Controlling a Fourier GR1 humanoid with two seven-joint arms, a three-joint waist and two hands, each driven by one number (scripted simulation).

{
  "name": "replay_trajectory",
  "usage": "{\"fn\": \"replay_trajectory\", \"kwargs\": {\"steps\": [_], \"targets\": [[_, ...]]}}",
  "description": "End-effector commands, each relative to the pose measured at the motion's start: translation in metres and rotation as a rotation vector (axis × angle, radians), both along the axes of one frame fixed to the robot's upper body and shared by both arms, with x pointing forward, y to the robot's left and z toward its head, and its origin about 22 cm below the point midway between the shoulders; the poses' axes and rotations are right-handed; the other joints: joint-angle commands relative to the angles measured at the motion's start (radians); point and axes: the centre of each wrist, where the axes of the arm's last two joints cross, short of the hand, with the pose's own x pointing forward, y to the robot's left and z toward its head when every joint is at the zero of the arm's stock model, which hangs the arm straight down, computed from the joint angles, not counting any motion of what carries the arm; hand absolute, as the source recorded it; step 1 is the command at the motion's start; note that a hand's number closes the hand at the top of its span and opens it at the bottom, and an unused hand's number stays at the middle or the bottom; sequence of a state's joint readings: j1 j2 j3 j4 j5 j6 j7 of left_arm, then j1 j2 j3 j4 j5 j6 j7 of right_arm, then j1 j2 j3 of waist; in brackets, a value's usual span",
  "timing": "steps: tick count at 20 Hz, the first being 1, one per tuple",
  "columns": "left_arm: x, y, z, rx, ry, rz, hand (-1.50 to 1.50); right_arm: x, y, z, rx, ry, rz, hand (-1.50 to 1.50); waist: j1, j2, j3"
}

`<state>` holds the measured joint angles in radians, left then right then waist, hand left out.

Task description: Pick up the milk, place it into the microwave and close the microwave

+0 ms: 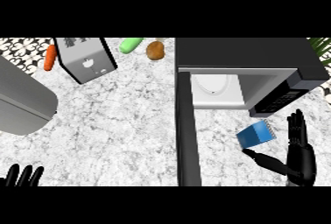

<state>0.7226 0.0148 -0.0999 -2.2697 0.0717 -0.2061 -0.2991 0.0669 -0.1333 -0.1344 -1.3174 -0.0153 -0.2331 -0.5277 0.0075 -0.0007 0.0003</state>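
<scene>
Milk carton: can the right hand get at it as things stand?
Probably yes. The milk carton lies on the counter just left of the open right hand, above its thumb, with nothing between them. The open microwave door stands farther left.

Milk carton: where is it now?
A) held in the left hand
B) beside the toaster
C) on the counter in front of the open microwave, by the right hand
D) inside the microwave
C: the blue milk carton lies on the counter just outside the open microwave, next to the open right hand, whose fingers are not curled round it.
</scene>
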Motion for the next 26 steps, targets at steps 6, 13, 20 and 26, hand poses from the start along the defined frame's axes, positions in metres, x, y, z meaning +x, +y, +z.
{"fn": "replay_trajectory", "kwargs": {"steps": [6, 13, 20, 26], "targets": [[-0.006, -0.002, 0.019, 0.005, -0.005, 0.0, -1.5, 0.014, -0.005, -0.038, -0.015, 0.04, -0.03, -1.5, 0.003, 0.001, 0.0], [0.005, 0.016, -0.005, -0.001, 0.003, 0.025, -1.5, 0.013, -0.015, -0.066, 0.026, 0.078, 0.043, -1.5, 0.004, 0.002, 0.0], [-0.015, 0.009, -0.007, -0.017, 0.006, 0.001, -1.5, -0.006, -0.009, -0.085, 0.118, 0.098, 0.105, -1.5, 0.003, -0.001, 0.0], [-0.009, 0.008, 0.007, -0.005, 0.007, 0.011, -1.5, 0.007, -0.021, -0.088, 0.101, 0.029, 0.044, -1.5, 0.003, 0.0, 0.0]]}}
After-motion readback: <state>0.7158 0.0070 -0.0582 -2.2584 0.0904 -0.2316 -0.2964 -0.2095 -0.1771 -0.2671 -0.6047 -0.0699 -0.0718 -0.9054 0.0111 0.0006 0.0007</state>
